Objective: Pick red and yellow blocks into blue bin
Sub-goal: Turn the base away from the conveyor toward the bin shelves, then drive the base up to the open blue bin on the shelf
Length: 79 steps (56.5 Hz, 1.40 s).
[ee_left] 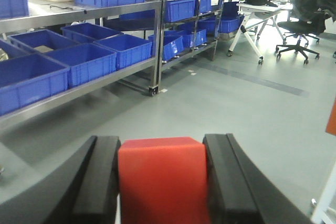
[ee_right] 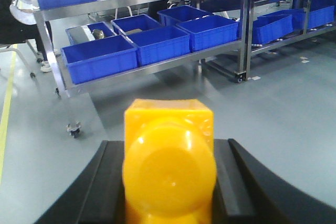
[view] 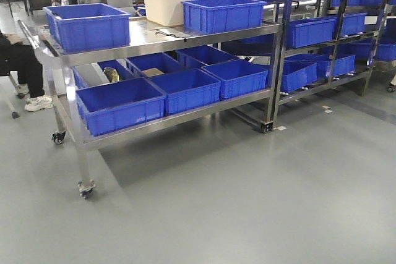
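In the left wrist view, my left gripper (ee_left: 161,140) is shut on a red block (ee_left: 160,182), whose smooth face fills the gap between the black fingers. In the right wrist view, my right gripper (ee_right: 170,142) is shut on a yellow block (ee_right: 169,153) with a round stud facing the camera. Both grippers hang over grey floor, some way short of a steel cart (view: 185,32). The cart carries several blue bins, such as one on the lower shelf (view: 120,112) and one on top (view: 90,29). I cannot tell which is the task's blue bin. Neither gripper shows in the front view.
A cream tub (view: 166,4) stands on the cart top between the blue bins. Steel racks (view: 334,35) with more blue bins stand to the right. A person (view: 21,66) sits at the cart's left end. An office chair (ee_left: 302,30) and a white table (ee_left: 257,9) are farther right.
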### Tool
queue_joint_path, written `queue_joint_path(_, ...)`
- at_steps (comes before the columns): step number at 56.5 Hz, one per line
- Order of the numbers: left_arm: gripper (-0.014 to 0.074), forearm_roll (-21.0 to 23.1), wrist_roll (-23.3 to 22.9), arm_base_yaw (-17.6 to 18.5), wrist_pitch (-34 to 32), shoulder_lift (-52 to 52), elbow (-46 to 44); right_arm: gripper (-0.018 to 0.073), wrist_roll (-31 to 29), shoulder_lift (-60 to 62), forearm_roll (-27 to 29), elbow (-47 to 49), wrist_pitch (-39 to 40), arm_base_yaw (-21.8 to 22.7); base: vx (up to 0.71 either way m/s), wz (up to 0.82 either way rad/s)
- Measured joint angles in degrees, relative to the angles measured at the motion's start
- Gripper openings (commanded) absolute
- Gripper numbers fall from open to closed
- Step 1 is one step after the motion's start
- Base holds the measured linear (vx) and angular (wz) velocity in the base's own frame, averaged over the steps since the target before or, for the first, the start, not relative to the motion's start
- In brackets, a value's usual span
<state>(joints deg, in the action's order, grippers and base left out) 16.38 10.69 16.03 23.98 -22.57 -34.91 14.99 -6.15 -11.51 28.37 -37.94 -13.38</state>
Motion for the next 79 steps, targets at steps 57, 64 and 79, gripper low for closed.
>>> queue_joint_path(57, 0.0001, 0.0, 0.0, 0.0, 0.0, 0.0, 0.0, -0.0010, 0.0, 0.0, 0.0, 0.0, -0.2, 0.0, 0.52, -0.18)
queue_joint_path(64, 0.0001, 0.0, 0.0, 0.0, 0.0, 0.0, 0.0, -0.0010, 0.0, 0.0, 0.0, 0.0, -0.2, 0.0, 0.56, -0.43)
queue_joint_path(79, 0.0001, 0.0, 0.0, 0.0, 0.0, 0.0, 0.0, -0.0010, 0.0, 0.0, 0.0, 0.0, -0.2, 0.0, 0.57, -0.51)
